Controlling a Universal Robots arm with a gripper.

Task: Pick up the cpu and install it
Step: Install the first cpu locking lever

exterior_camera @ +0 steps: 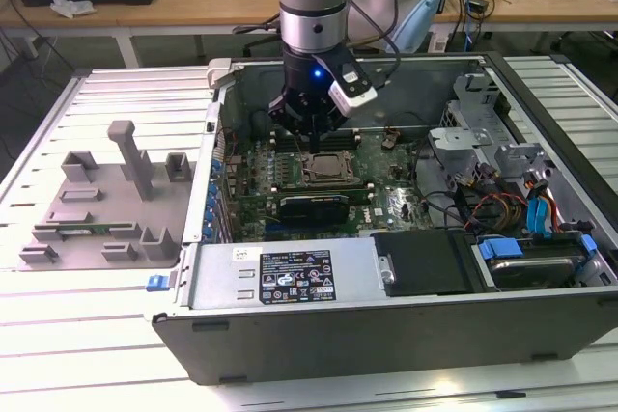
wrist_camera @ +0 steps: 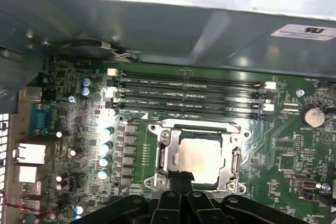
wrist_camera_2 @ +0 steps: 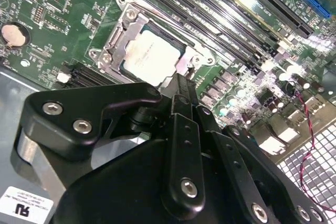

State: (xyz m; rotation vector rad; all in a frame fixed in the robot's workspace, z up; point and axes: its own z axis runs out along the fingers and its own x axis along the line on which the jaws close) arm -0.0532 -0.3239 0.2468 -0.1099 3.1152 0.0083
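Gripper: you have the gripper (exterior_camera: 314,135) down inside the open computer case (exterior_camera: 386,335), over the middle of the green motherboard (exterior_camera: 377,202).
Fingers: the fingers (wrist_camera: 179,178) are pressed together with nothing pinched between them. In both wrist views their tips are at one edge of the cpu; you cannot tell whether they touch it.
Cpu: the cpu (wrist_camera: 200,153) (wrist_camera_2: 149,56) lies flat in the socket, silver top up.
Socket frame: the metal socket frame (wrist_camera: 162,153) (wrist_camera_2: 113,39) surrounds the chip on every side.
Memory slots: the long dark memory slots (wrist_camera: 189,94) run just beside the socket, between it and the case wall.
Holder: a grey moulded holder (exterior_camera: 97,202) rests on the table (exterior_camera: 77,354) at the exterior view's left of the case, well apart from your gripper.
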